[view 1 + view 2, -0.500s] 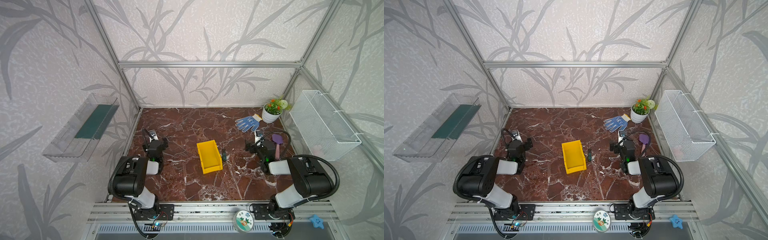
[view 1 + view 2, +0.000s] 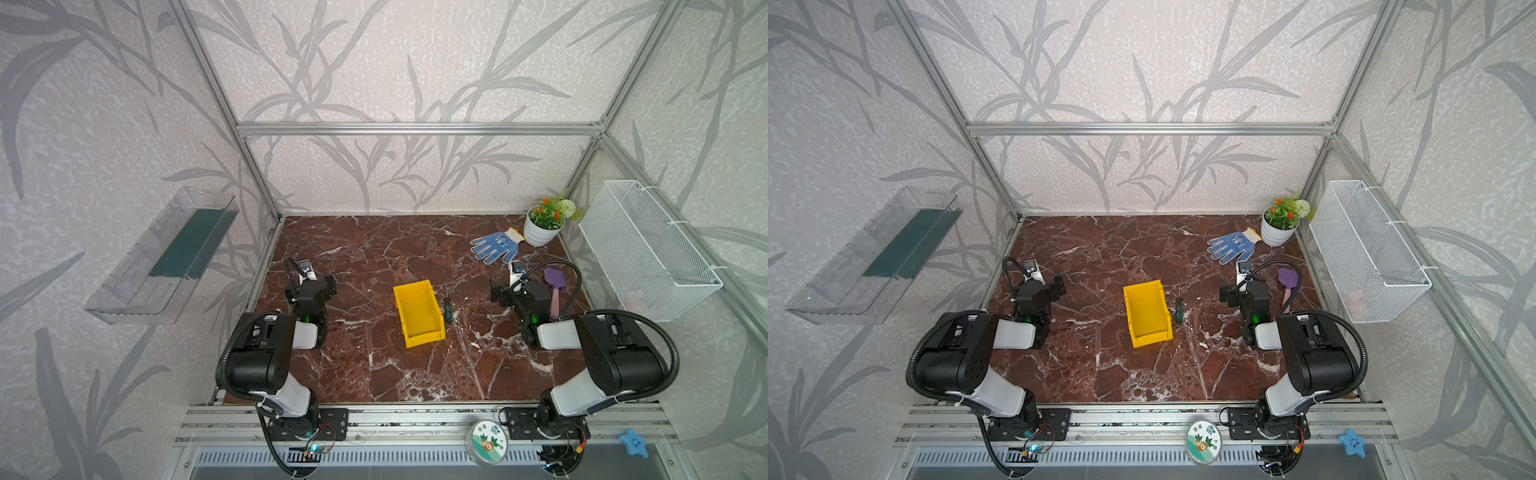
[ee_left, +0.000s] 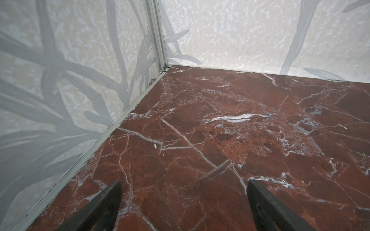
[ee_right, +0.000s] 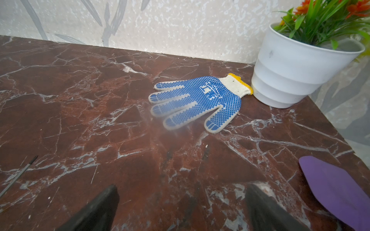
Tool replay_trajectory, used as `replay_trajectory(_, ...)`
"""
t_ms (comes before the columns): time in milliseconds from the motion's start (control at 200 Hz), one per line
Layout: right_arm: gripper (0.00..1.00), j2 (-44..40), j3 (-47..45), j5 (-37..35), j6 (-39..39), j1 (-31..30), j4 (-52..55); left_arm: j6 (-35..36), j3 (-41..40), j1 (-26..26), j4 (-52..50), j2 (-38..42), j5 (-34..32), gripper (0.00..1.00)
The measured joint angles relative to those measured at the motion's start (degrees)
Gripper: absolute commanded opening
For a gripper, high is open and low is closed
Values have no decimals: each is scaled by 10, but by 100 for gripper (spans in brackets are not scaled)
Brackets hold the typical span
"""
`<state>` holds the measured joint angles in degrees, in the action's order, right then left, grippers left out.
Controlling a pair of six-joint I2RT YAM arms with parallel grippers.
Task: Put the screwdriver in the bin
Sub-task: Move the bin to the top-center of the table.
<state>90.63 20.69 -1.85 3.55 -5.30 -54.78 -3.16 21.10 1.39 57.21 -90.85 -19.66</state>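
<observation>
While right tool [image 4: 182, 186] gapes, the screwdriver [image 2: 448, 306] lies apart.

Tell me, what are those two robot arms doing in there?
Nothing is being held right now. The screwdriver lies on the table right beside the yellow bin, which looks empty. The left gripper and the right gripper are both open, low at their own sides, touching nothing.

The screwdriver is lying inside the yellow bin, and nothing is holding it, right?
No. The screwdriver lies on the table beside the yellow bin, not inside it; both top views show this. Nothing is holding it.
</observation>
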Motion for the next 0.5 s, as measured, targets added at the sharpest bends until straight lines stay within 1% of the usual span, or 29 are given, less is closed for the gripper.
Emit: replay_trajectory(500, 99, 0, 0, -1, 0, 0, 0, 0, 0, 0, 1, 0, -3, 99)
